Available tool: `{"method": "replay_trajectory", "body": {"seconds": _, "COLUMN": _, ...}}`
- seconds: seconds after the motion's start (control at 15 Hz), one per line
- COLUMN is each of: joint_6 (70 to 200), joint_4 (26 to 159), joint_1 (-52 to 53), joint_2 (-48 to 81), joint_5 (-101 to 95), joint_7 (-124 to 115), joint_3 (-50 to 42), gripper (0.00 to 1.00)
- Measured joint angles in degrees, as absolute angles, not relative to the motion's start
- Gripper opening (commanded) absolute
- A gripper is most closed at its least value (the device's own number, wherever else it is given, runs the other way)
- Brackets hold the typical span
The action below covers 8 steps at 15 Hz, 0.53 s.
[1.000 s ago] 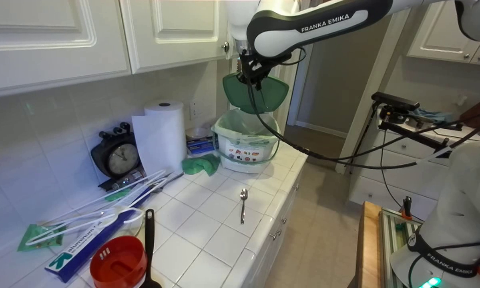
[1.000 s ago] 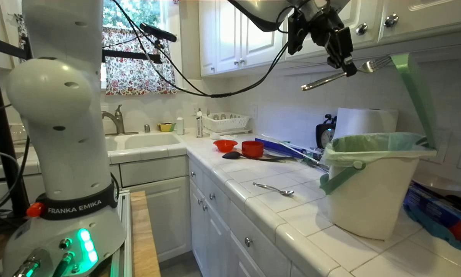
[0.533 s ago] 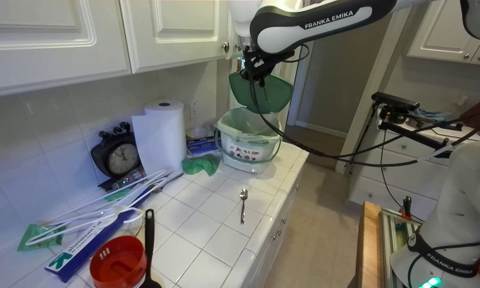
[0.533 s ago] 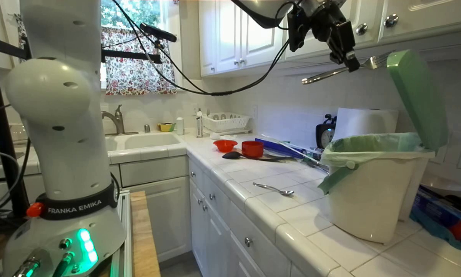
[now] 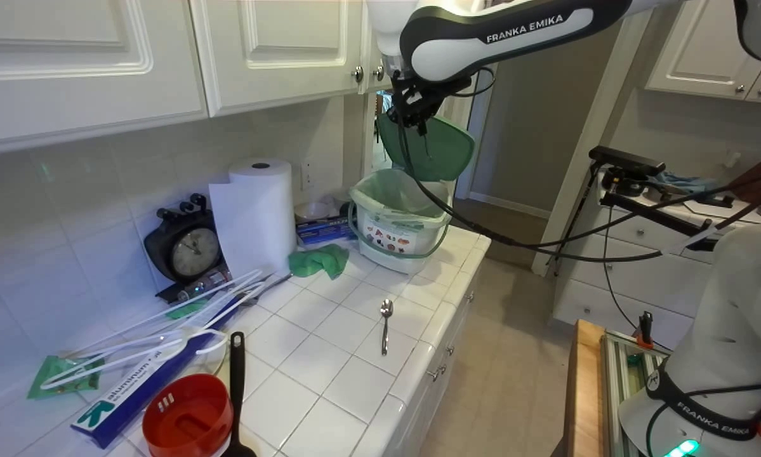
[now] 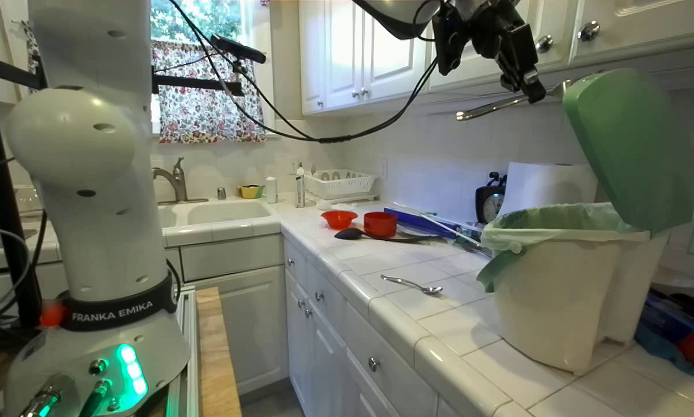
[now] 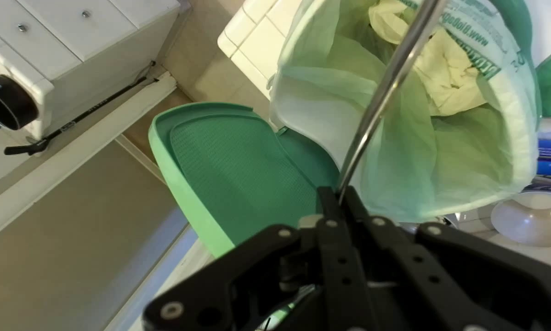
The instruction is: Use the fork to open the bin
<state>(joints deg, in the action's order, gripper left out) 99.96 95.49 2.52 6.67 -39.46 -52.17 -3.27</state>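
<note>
The white bin stands on the counter, lined with a pale green bag. Its green lid is raised and leans back from the rim, its inner face showing in the wrist view. High above the bin, my gripper is shut on the silver fork partway along it. The fork's handle end sticks out to one side; its tine end passes behind the lid's edge in an exterior view, and I cannot tell whether they touch. In the wrist view the fork's shaft crosses over the bin's opening, from between the fingertips.
A spoon lies on the tiled counter before the bin. Nearby are a green cloth, a paper towel roll, a blue box, hangers, a red cup and a black ladle. Upper cabinets hang close to the arm.
The bin has turned and shifted slightly, so its lid shows broader in an exterior view and now covers the tines. My gripper has risen a little with the fork still held.
</note>
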Motion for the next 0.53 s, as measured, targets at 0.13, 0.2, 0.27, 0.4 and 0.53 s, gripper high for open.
{"method": "replay_trajectory", "body": {"seconds": 0.13, "joint_6": 99.55, "joint_4": 95.49, "joint_1": 2.26, "joint_2": 6.44, "joint_5": -39.50, "joint_7": -52.44, "joint_3": -3.35, "gripper": 0.03}}
{"method": "replay_trajectory", "body": {"seconds": 0.2, "joint_6": 99.32, "joint_4": 95.49, "joint_1": 2.16, "joint_2": 6.30, "joint_5": -39.52, "joint_7": -52.55, "joint_3": -3.43, "gripper": 0.03}}
{"method": "replay_trajectory", "body": {"seconds": 0.27, "joint_6": 99.12, "joint_4": 95.49, "joint_1": 2.04, "joint_2": 6.13, "joint_5": -39.52, "joint_7": -52.63, "joint_3": -3.50, "gripper": 0.03}}
{"method": "replay_trajectory", "body": {"seconds": 0.4, "joint_6": 98.79, "joint_4": 95.48, "joint_1": 1.75, "joint_2": 5.57, "joint_5": -39.80, "joint_7": -52.83, "joint_3": -3.55, "gripper": 0.03}}
{"method": "replay_trajectory", "body": {"seconds": 0.53, "joint_6": 98.67, "joint_4": 95.49, "joint_1": 1.55, "joint_2": 4.93, "joint_5": -39.96, "joint_7": -53.03, "joint_3": -3.62, "gripper": 0.03}}
